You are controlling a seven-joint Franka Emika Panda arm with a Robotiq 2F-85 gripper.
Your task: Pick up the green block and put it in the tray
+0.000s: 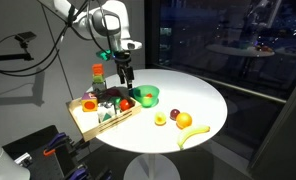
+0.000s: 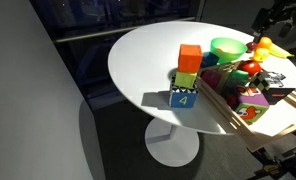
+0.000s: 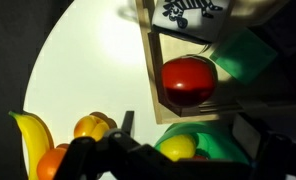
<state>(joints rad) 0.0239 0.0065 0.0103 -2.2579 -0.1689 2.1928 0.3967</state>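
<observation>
The light-wood tray [image 1: 81, 117] stands at the table's edge, holds several toys, and shows in both exterior views [image 2: 220, 106]. In the wrist view a teal-green block [image 3: 244, 56] lies inside the tray [image 3: 153, 70] beside a red tomato [image 3: 188, 80]; only its top face shows. My gripper [image 1: 124, 78] hangs over the tray's inner edge next to the green bowl [image 1: 147, 97]. In the wrist view the gripper [image 3: 188, 132] is open and empty, with the bowl [image 3: 226, 148] and a yellow fruit [image 3: 178, 147] below it.
A stack of orange, yellow-green and blue blocks [image 2: 187, 78] stands on the round white table [image 1: 188, 95] beside the tray. A plum [image 1: 160, 120], an orange fruit [image 1: 182, 119] and a banana [image 1: 193, 134] lie near the table's front edge.
</observation>
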